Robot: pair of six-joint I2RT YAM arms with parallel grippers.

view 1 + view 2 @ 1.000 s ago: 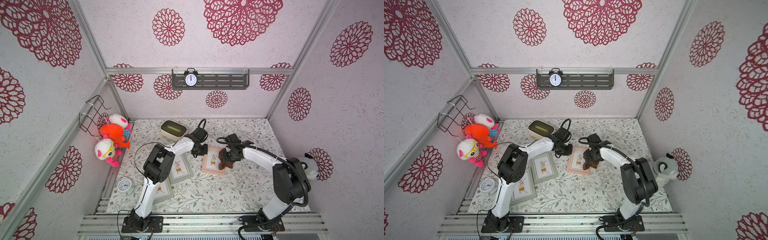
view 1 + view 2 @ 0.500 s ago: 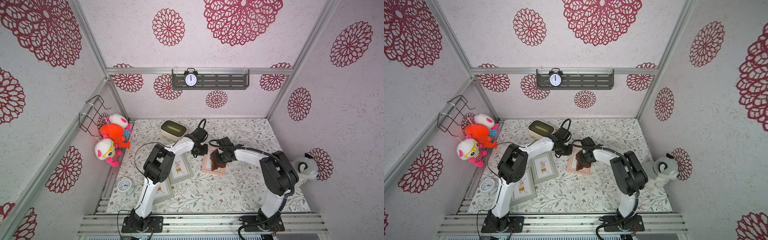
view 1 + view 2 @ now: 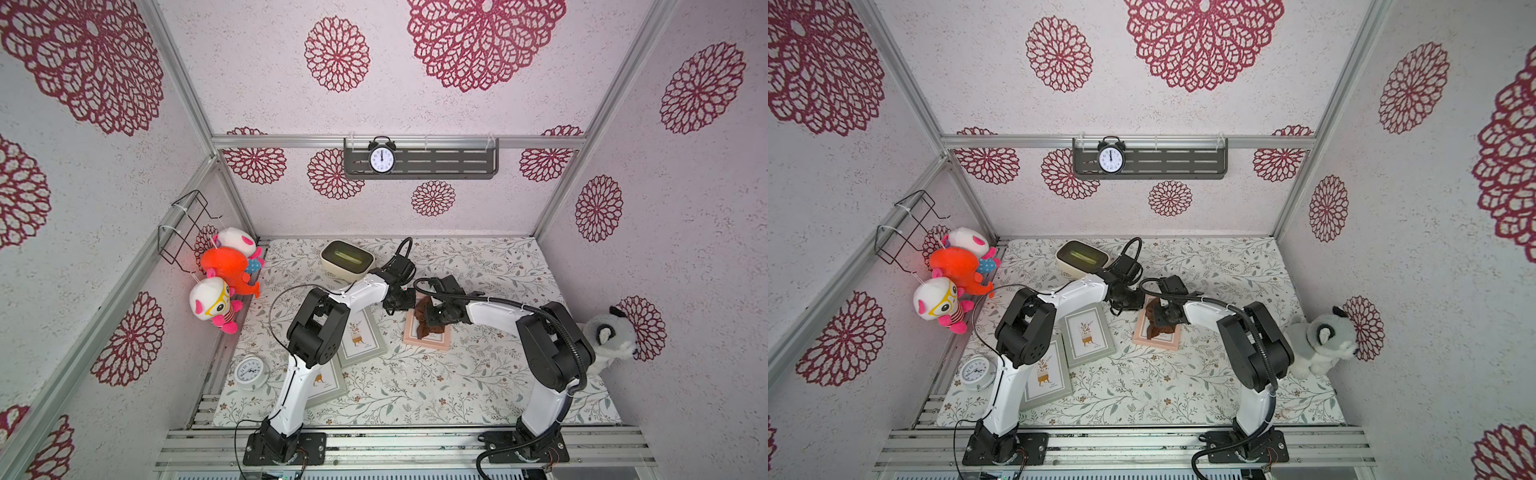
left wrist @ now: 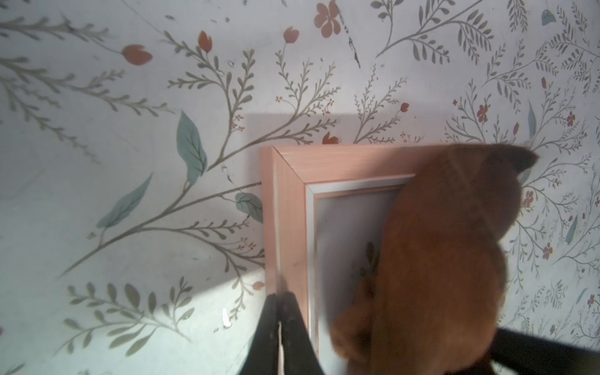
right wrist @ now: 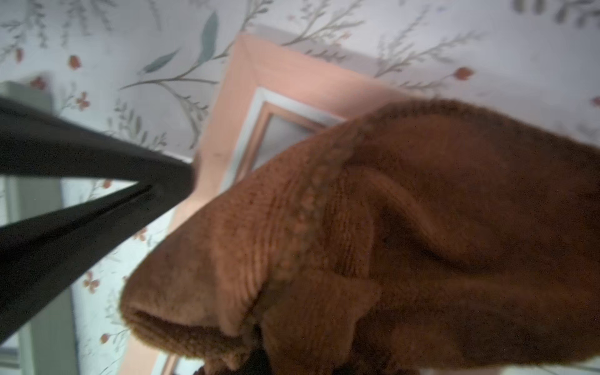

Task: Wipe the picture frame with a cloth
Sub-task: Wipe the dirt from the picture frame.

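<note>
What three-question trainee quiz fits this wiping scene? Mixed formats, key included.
1. True or false: the cloth hangs from the wall shelf.
2. Which claw grips the cloth? A) left B) right C) neither
3. Fill in: ___ picture frames lie on the table.

Key
1. False: it is bunched on the pink frame.
2. B: the right claw is shut on it.
3. Three: the pink one plus two grey-green frames.
</note>
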